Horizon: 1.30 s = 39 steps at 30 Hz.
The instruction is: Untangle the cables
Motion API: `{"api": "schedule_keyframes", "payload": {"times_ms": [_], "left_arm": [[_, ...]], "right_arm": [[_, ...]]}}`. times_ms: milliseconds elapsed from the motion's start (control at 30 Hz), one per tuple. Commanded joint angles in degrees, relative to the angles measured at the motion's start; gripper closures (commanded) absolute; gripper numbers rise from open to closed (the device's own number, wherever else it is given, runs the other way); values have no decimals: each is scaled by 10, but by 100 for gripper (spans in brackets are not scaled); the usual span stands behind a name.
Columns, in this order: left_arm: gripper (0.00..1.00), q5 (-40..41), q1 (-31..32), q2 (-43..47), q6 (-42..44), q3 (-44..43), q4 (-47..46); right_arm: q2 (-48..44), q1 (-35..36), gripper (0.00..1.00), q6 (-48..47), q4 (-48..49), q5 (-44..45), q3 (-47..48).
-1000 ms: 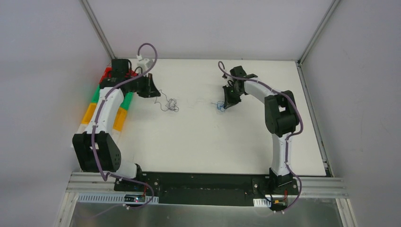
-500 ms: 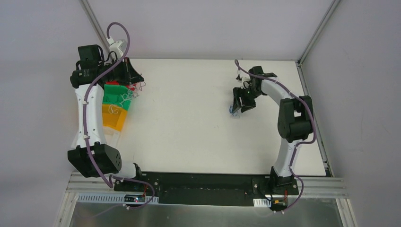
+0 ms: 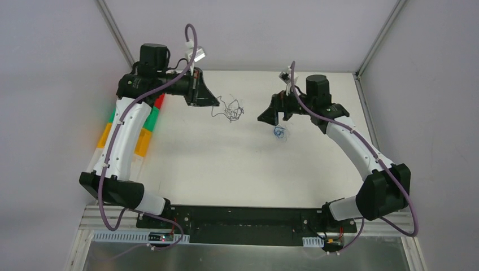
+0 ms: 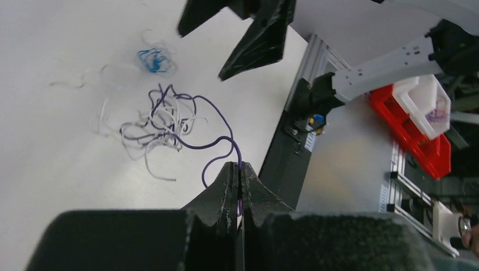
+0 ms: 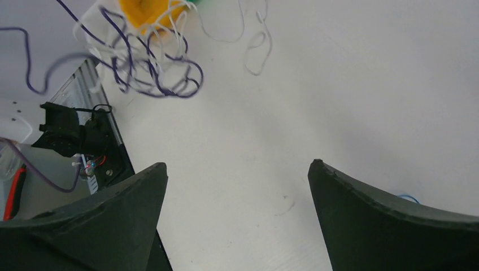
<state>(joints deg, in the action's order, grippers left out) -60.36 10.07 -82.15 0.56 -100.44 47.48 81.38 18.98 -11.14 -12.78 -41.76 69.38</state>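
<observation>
Evidently mid-separation: my left end effector (image 4: 238,175) was clamped on a purple strand (image 4: 236,151) of the cables (image 4: 164,121) bunched at the bench's (image 3: 226,169) far middle. The right end effector (image 5: 237,169) gaped empty near a blue coil (image 3: 278,132) (lying apart). Next, I judged, it must pinch another strand.

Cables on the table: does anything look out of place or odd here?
Nothing looks damaged. A small blue knot lies alone on the table, apart from the purple-and-white tangle, one purple strand of which is pinched in the shut left tool. The open right tool holds nothing.
</observation>
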Motion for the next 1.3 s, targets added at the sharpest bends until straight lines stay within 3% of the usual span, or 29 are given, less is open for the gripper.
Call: {"api": "schedule_keyframes", "payload": {"times_ms": [0, 233, 433, 600, 700, 800, 867, 967, 1067, 1267], "left_arm": [[100, -36, 72, -38, 20, -38, 1], [100, -41, 131, -65, 60, -96, 0], [100, -33, 141, -10, 140, -64, 0], [100, -14, 156, -18, 141, -78, 0], [100, 17, 159, -34, 100, -95, -9], [100, 106, 159, -40, 4, -98, -48], [100, 135, 159, -36, -61, -81, -78], [100, 112, 161, -18, -106, -37, -146], [100, 152, 164, -15, -151, -26, -167], [100, 271, 167, -32, -252, -41, -180]], "right_arm": [[-23, 28, 1, 4, 90, -61, -10], [-57, 50, 0, 44, 137, -56, -21], [-89, 57, 1, 96, 64, -119, -1], [-104, 83, 1, 88, 83, -47, -24], [-97, 90, 1, 107, 105, 40, -13], [-105, 91, 1, 133, 138, 104, -27], [-116, 90, 1, 139, 157, 112, -40], [-126, 91, 1, 146, 205, 79, -66], [-123, 103, 1, 141, 221, 69, -64], [-119, 162, 1, 135, 234, 237, -75]]}}
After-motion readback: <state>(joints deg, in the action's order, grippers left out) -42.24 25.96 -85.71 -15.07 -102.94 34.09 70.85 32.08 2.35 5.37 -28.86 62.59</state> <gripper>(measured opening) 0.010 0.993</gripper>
